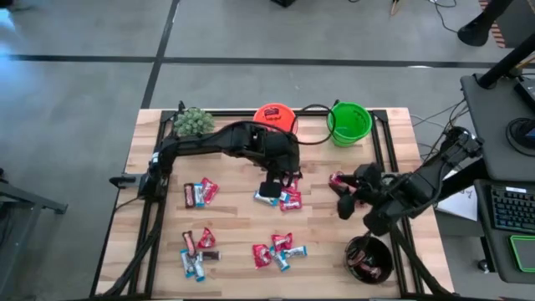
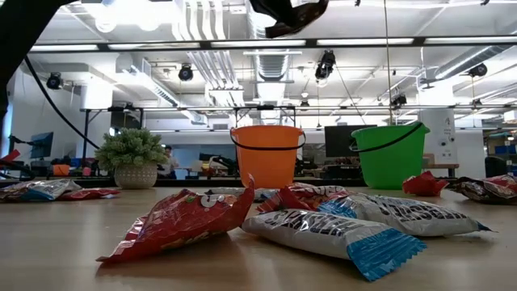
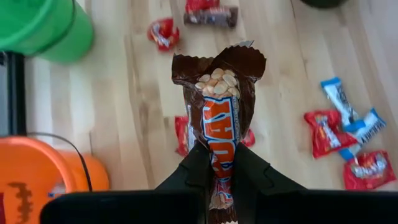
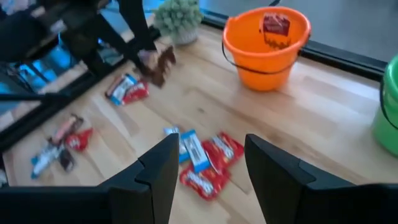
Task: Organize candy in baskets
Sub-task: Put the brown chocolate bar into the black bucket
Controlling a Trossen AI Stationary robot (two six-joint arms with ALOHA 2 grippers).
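Observation:
My left gripper (image 3: 221, 152) is shut on a dark brown candy bar (image 3: 217, 99) and hangs high above the middle of the table (image 1: 282, 177), near the orange pail (image 1: 276, 117). The same gripper shows in the right wrist view (image 4: 152, 61). To the right, my right gripper (image 1: 343, 194) stands open and empty above the table (image 4: 205, 174). The green pail (image 1: 349, 123) stands at the far edge, and the black bowl (image 1: 369, 259), with dark candies in it, at the near right. Red, blue and brown candies lie in loose groups (image 1: 201, 192) (image 1: 196, 248) (image 1: 277, 251) (image 1: 288, 199). My left gripper pinches the brown bar near its one end (image 3: 219, 163) between the two fingers (image 3: 189, 177). The fingers lie along the bar and slant down from above. The bar sticks out ahead of them, its crimped free end (image 3: 217, 59) foremost, lifted clear of the table.
A small fuzzy plant (image 1: 193, 121) stands at the far left. One red candy (image 4: 275, 23) lies inside the orange pail. A red candy (image 1: 337, 179) lies just by my right gripper. Bare wood lies between the candy groups and along the near edge.

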